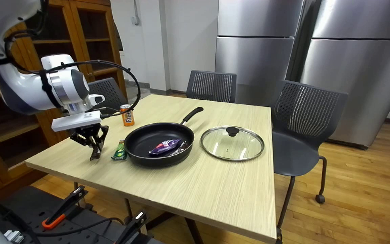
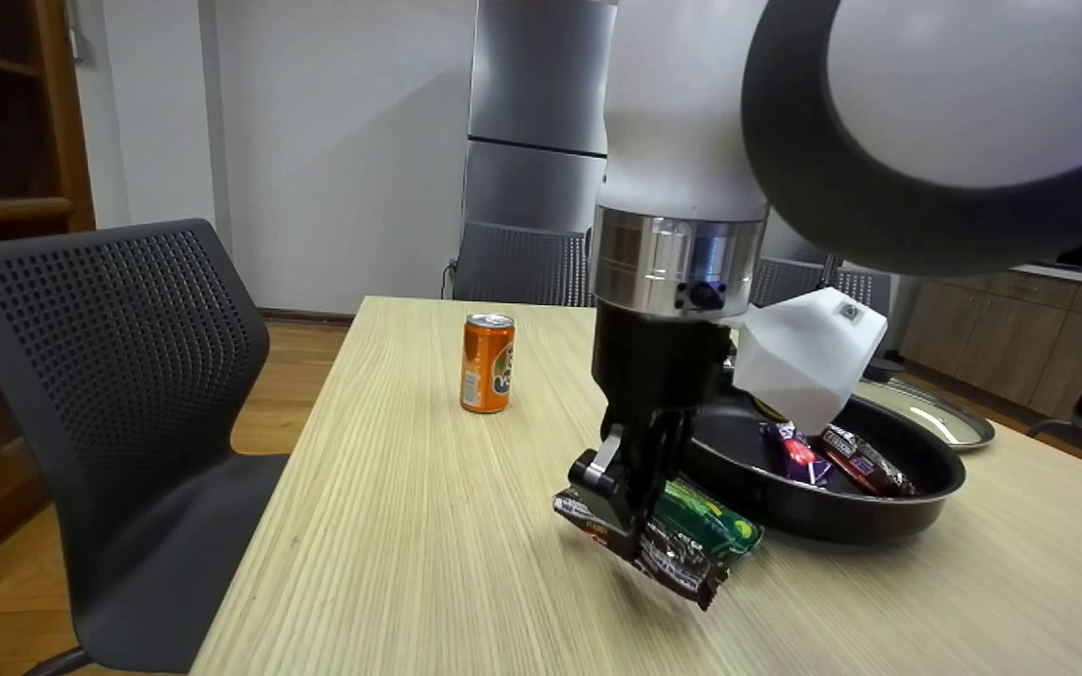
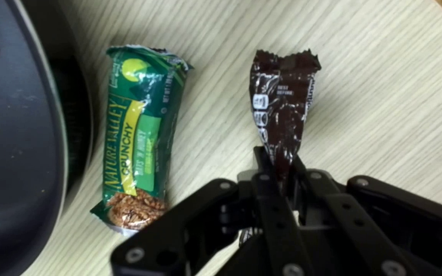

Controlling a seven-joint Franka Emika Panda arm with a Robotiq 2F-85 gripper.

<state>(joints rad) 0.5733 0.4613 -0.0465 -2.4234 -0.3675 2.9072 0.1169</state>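
Gripper [image 3: 279,163] clamped on the brown-wrapped bar [image 3: 284,92], I hold it near the frying pan [image 1: 144,139], on the side away from the glass lid [image 1: 232,145]. A green granola bar [image 3: 140,130] lies between it and the pan; whether the brown one touches the table [image 1: 198,189], I can't quite tell.

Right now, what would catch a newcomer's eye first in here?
Probably the black gripper, pinching a glossy dark brown snack bar near a green wrapped bar. Next, the round black frying pan beside that green one, then the bright orange metal soda can standing upright on the pale wooden table.
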